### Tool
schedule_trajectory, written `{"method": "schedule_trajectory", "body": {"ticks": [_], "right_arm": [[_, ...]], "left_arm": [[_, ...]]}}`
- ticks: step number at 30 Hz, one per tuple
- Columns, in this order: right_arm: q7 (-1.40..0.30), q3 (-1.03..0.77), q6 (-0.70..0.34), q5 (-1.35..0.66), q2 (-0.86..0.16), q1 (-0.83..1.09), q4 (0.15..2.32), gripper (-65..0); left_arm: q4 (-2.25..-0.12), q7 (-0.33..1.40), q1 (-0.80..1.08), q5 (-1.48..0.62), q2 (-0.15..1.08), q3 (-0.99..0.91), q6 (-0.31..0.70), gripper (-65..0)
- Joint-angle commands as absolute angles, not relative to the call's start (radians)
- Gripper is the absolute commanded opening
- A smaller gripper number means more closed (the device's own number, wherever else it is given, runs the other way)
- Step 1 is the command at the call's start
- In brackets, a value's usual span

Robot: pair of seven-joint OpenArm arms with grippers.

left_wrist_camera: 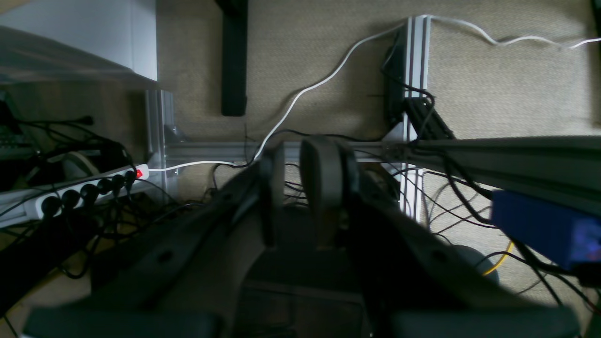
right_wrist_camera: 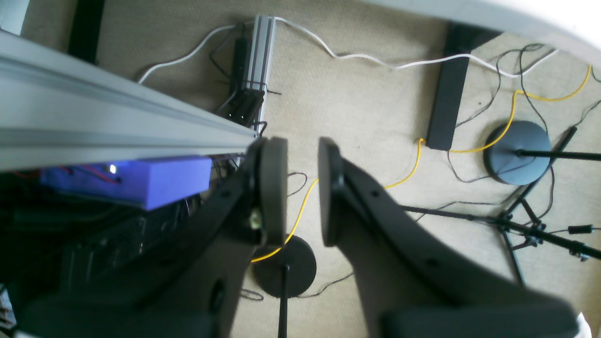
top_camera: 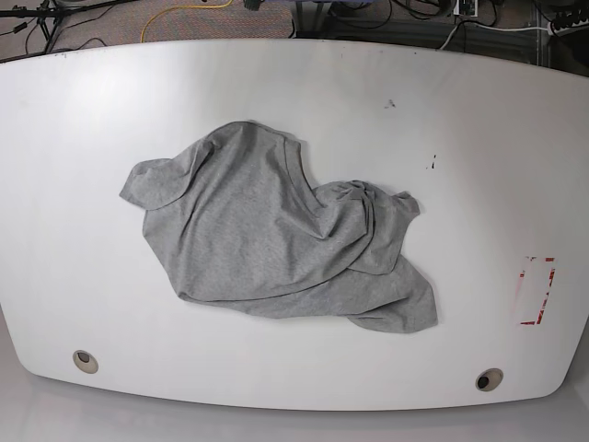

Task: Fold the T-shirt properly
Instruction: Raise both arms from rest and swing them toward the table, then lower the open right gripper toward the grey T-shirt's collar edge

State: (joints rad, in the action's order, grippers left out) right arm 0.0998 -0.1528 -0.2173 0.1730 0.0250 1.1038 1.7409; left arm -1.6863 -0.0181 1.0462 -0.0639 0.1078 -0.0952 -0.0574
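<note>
Fold not yet begun: T-shirt [top_camera: 276,239] crumpled mid-desk [top_camera: 460,138], left gripper [left_wrist_camera: 300,173] and right gripper [right_wrist_camera: 303,183] both off the desk over carpet, fingers slightly apart, holding nothing; next, probably reach in and spread the shirt flat.

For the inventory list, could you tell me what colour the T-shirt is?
Heather grey; the T-shirt shows best in the base view.
</note>
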Motion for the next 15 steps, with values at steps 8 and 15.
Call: {"method": "schedule_trajectory", "body": {"ticks": [8, 15], "right_arm": [[0.122, -0.155, -0.220, 0.163, 0.025, 1.157, 1.821, -54.4], [0.103, -0.160, -0.217, 0.162, 0.028, 1.169, 1.877, -54.0]], "left_arm": [[-1.770, -0.045, 1.125, -0.059, 0.100, -0.136, -0.058, -54.9], [-1.812, -0.045, 1.132, -0.059, 0.101, -0.145, -0.064, -54.9]]}}
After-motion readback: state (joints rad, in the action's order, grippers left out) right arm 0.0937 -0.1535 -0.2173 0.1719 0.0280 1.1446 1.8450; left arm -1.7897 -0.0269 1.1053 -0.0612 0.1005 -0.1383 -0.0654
